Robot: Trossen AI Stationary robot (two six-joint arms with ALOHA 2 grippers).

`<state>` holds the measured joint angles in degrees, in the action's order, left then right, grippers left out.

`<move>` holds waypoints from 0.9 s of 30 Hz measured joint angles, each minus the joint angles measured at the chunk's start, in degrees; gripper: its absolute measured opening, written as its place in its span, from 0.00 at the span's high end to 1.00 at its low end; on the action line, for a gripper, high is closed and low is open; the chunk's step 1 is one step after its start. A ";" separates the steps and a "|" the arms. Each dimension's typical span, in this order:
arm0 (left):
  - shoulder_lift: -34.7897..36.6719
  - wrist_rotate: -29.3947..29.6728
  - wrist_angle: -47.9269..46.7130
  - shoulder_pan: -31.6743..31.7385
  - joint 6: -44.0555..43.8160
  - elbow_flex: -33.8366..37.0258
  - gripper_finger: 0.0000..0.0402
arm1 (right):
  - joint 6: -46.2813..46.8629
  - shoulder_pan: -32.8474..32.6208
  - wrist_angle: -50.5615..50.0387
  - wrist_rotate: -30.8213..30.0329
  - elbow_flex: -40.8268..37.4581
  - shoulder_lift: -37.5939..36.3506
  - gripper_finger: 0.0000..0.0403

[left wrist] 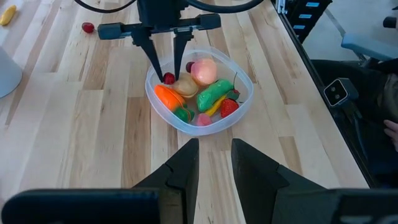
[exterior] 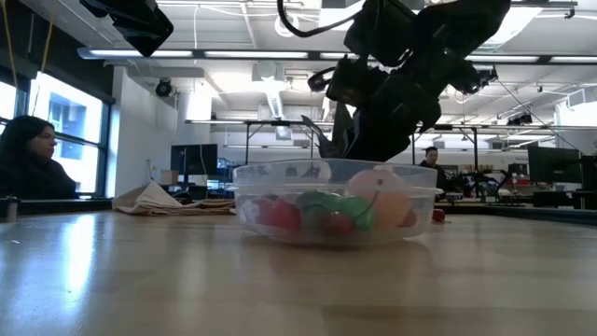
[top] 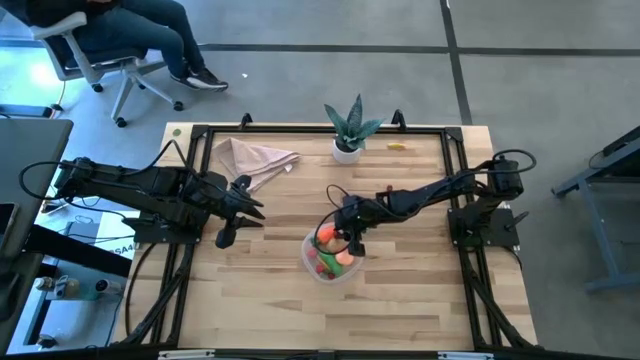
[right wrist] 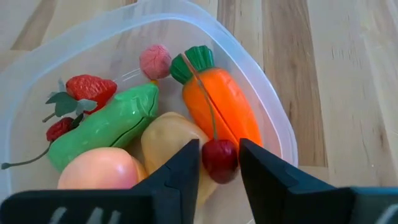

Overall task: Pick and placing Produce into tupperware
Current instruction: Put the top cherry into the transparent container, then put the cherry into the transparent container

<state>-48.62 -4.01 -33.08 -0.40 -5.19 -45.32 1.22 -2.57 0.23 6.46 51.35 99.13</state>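
In the high view, the clear plastic tub (top: 331, 262) stands a little below the middle of the frame, on the wooden table (top: 400, 310). The right gripper (top: 349, 243) hangs over the upper part of the tub, and its arm comes in from the right side of the picture.

In the right wrist view, a small red cherry (right wrist: 219, 160) sits between the two dark fingers (right wrist: 180, 171). The fingers are slightly apart and stand close on each side of the cherry; whether they still press it, I cannot tell. Just behind the cherry lies the orange carrot (right wrist: 221, 106) with its green top, against the tub wall. Beside it are a green cucumber (right wrist: 109, 127), a pale yellow piece (right wrist: 165, 146), a pink peach (right wrist: 99, 174), a red strawberry (right wrist: 90, 90) and a small pink piece (right wrist: 155, 61). All of them lie inside the tub.

The left gripper (top: 228, 235) is at the left of the middle in the high view, well apart from the tub and above bare wood. Its fingers are slightly apart and hold nothing.

At the upper edge of the table in the high view there is a beige cloth (top: 255, 160) on the left, a green plant in a white pot (top: 349, 130) in the middle, and a small yellow banana (top: 397, 146) just to the right of the plant. In the left wrist view, one more small red piece (left wrist: 87, 27) lies on the wood in the upper left, outside the tub.

In the upper left corner of the high view, a person sits on a white office chair (top: 90, 60) beyond the table.
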 joint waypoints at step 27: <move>-0.02 0.00 0.02 0.02 -0.02 0.00 0.79 | 7.87 1.19 -7.98 -4.85 0.00 -17.69 0.62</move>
<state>-48.64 -4.01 -33.06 -0.38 -5.21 -45.32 9.09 -1.38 -7.75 1.61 51.35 81.44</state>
